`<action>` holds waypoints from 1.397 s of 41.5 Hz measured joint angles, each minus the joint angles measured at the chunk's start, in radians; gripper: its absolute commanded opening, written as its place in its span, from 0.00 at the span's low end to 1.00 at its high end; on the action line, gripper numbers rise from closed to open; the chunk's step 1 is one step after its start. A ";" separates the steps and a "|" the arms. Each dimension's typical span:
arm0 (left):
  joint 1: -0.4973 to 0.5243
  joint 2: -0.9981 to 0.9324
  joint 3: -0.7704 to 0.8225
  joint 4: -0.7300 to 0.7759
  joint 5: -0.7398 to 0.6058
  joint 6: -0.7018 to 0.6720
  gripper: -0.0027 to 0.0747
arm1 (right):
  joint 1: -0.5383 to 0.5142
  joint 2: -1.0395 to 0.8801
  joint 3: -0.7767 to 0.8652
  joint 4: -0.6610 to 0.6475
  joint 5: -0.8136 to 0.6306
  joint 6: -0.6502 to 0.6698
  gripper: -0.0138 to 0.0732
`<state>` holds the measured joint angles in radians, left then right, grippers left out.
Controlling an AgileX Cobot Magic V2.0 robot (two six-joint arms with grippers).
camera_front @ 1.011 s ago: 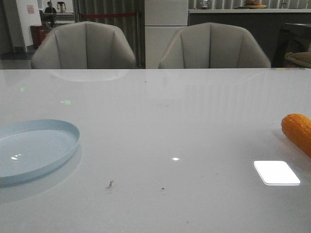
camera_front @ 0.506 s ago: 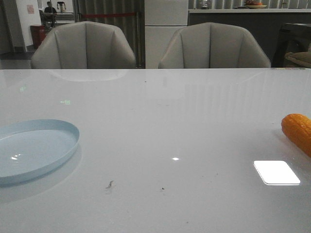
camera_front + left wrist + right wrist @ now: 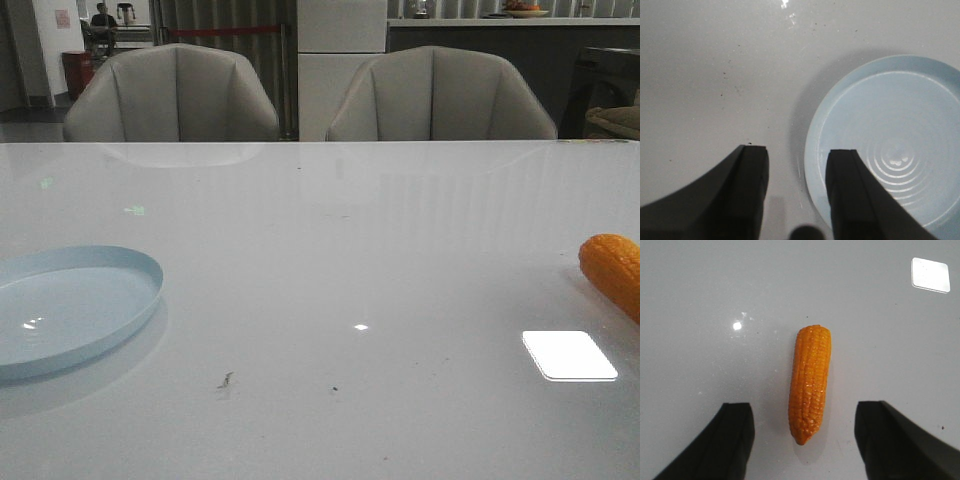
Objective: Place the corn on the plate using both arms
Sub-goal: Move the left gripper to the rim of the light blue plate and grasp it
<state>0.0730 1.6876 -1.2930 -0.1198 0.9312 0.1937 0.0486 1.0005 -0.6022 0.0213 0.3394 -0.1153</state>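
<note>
The orange-yellow corn [image 3: 614, 270] lies on the white table at the far right edge of the front view, partly cut off. In the right wrist view the corn [image 3: 809, 381] lies flat, its pointed tip between my wide-open right gripper [image 3: 806, 412] fingers, which hover above it without touching. The pale blue plate [image 3: 70, 305] sits empty at the table's front left. My left gripper [image 3: 796, 155] hangs open above the plate's [image 3: 890, 140] edge, one finger over the rim, the other over bare table. Neither arm shows in the front view.
Two grey chairs [image 3: 172, 95] [image 3: 440, 97] stand behind the table's far edge. A flat white rectangular object lies on the table [image 3: 330, 250] near the corn, and small dark specks [image 3: 226, 380] sit near the front.
</note>
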 measured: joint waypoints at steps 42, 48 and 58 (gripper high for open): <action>-0.058 0.314 -0.057 -0.018 0.062 0.021 0.49 | 0.000 0.000 0.000 0.000 0.000 0.002 0.78; -0.069 0.320 -0.064 -0.013 0.066 0.023 0.38 | 0.000 0.000 0.000 0.000 0.000 0.002 0.78; -0.069 0.322 -0.071 -0.008 0.064 0.023 0.15 | 0.000 0.000 0.000 0.000 0.000 0.002 0.78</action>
<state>0.0044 2.0096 -1.3636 -0.1282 0.9954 0.2169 0.0486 1.0005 -0.6022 0.0213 0.3394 -0.1135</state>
